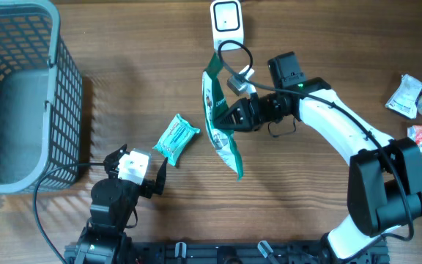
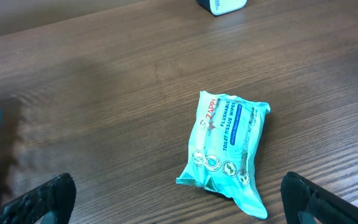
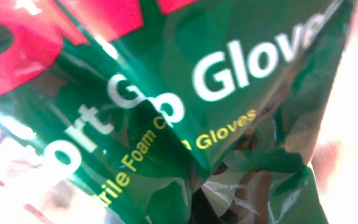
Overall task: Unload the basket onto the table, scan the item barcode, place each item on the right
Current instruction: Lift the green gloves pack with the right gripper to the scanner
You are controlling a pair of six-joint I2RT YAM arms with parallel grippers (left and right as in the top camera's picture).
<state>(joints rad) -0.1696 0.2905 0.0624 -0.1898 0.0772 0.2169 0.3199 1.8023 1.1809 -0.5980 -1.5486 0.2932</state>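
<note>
A green glove packet [image 3: 185,112] fills the right wrist view, pressed so close to the lens that only its white and yellow lettering and crumpled film show. From overhead the right jaws are pinching this packet about midway along its edge, from its 3 o'clock side. The packet is held in the air on edge above the middle of the desk [image 1: 306,213], its long side running from 12 o'clock down toward 6 o'clock. Its upper end lies just below the white scanner [image 1: 226,17], which sits at the desk's 12 o'clock edge.

The right arm [image 1: 343,125] rises from 5 o'clock, bends and stretches its white forearm toward 10 o'clock, with the wrist turned to face 9 o'clock.

At 7 o'clock the left arm [image 1: 116,194] sits low with its jaws spread wide and holding nothing. A teal wipes pack [image 2: 227,149] lies flat on the desk just ahead of them. A grey basket [image 1: 64,95] stands at 9 o'clock.
</note>
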